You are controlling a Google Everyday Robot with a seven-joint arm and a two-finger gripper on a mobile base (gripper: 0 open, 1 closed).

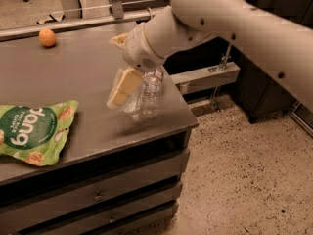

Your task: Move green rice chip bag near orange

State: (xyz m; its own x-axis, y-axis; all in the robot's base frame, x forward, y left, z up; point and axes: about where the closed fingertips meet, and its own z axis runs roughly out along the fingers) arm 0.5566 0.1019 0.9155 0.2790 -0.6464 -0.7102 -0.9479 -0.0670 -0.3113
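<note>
The green rice chip bag (32,131) lies flat at the front left of the dark grey table (73,77), with white "dang" lettering on a dark green circle. The orange (47,37) sits at the far left of the table, well apart from the bag. My gripper (122,88) hangs from the white arm (220,18) over the right part of the table. It is just left of a clear plastic water bottle (147,97) and some way right of the bag. It holds neither bag nor orange.
The table's right edge (181,102) is close behind the bottle, and drawers (98,195) run under its front. A speckled floor (244,180) lies to the right. A metal rail (73,21) runs behind the table.
</note>
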